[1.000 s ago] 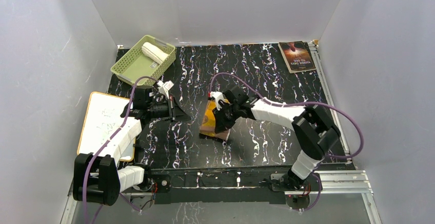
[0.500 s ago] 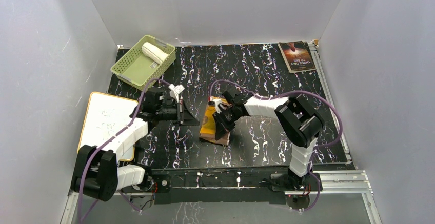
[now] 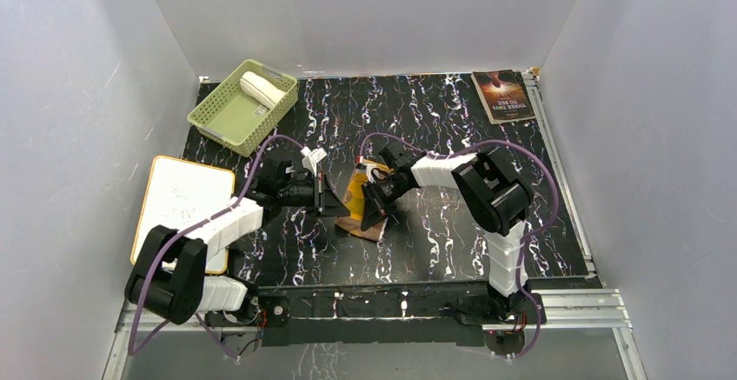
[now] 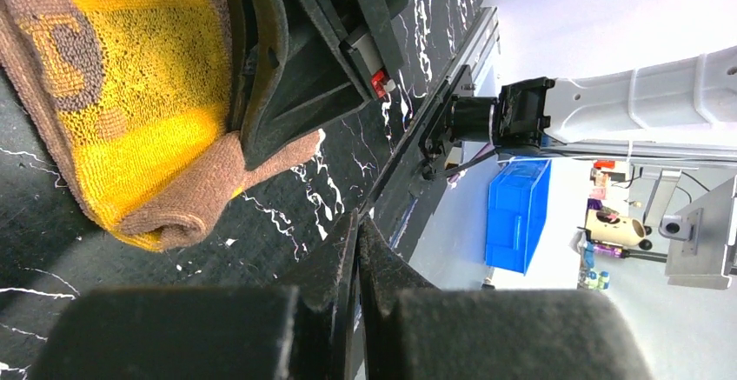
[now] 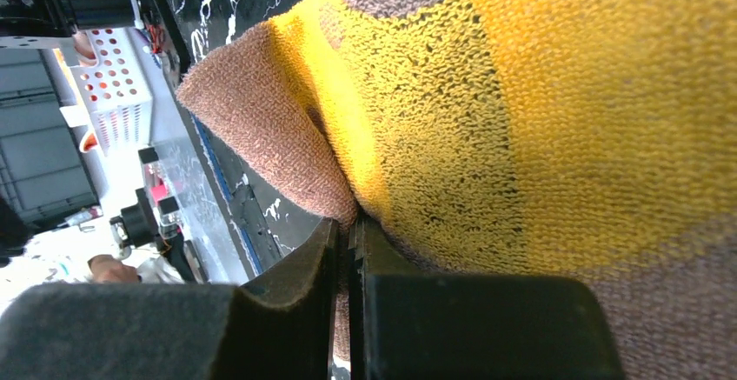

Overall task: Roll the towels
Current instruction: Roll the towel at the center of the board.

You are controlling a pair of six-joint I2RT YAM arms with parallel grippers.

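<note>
The mustard-yellow towel (image 3: 355,194) with tan-brown edges lies partly folded on the black mat, mid-table. My right gripper (image 3: 372,216) is shut on its brown edge; the right wrist view shows that towel (image 5: 521,93) filling the frame and brown cloth pinched between the right gripper (image 5: 349,222) fingers. My left gripper (image 3: 341,210) is shut and empty, raised above the mat just left of the towel. From the left wrist, the left gripper (image 4: 357,220) points past the towel's (image 4: 130,93) folded corner. The cream-white towel (image 3: 261,89) lies rolled in the green basket (image 3: 222,115).
A dark-covered book (image 3: 502,95) lies at the back right corner. A white board (image 3: 178,202) with an orange rim rests at the left edge beside the left arm. White walls enclose the mat on three sides.
My left gripper has moved right, from near the white board up to the yellow towel's left edge. The right arm has folded inward while its gripper keeps hold of the towel.
</note>
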